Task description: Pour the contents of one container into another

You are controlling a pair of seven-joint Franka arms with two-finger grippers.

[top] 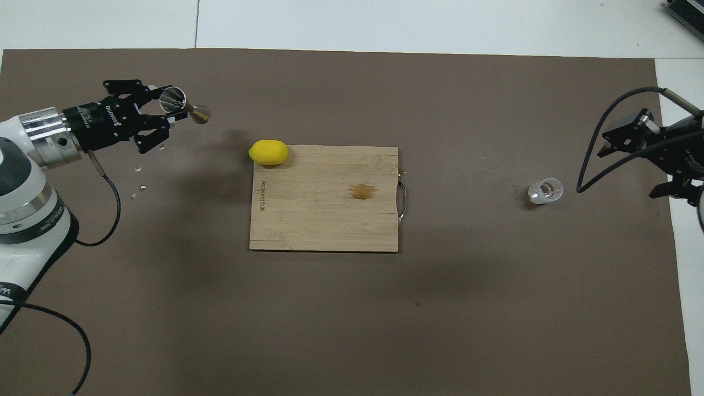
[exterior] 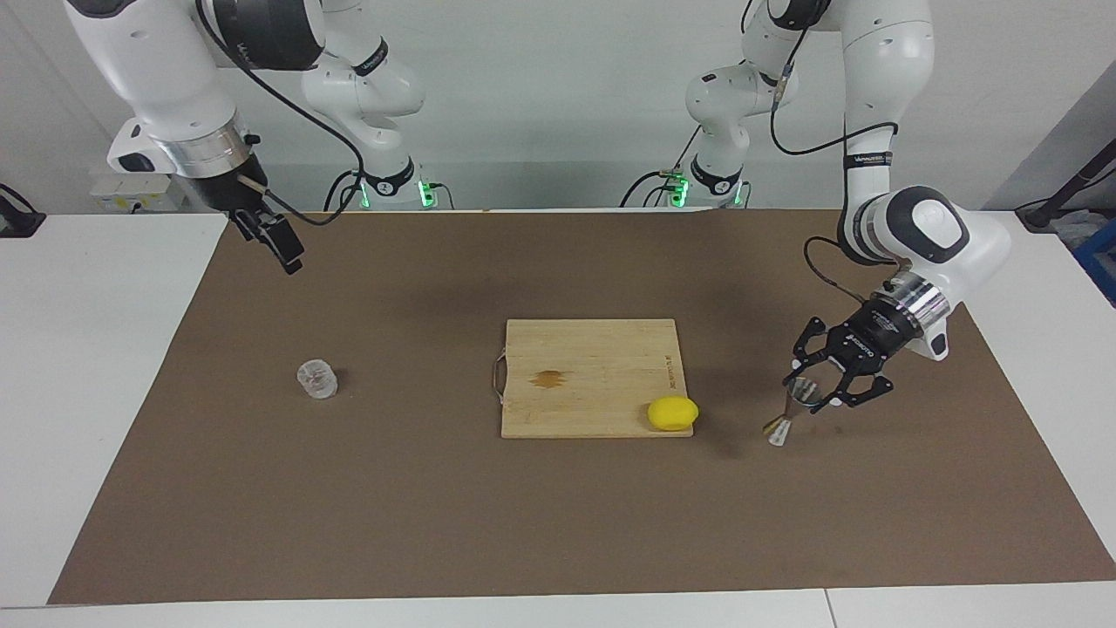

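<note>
- The lemon (exterior: 672,412) lies at the corner of the board (exterior: 593,377) away from the robots, toward the left arm's end, partly overhanging the edge.
- Left end effector (exterior: 819,394) grips the jigger (exterior: 789,417) by its upper cone, over the mat (exterior: 558,488) beside the board; the fingers (top: 155,127) hide part of that cone.
- The jigger is tilted, long axis slanting, its lower cone pointing down toward the tabletop and board.
- The cup (exterior: 317,379) stands upright on the mat toward the right arm's end; its contents are unreadable.
- Right end effector (exterior: 275,235) waits raised over the mat's edge; open or closed, I cannot tell.
</note>
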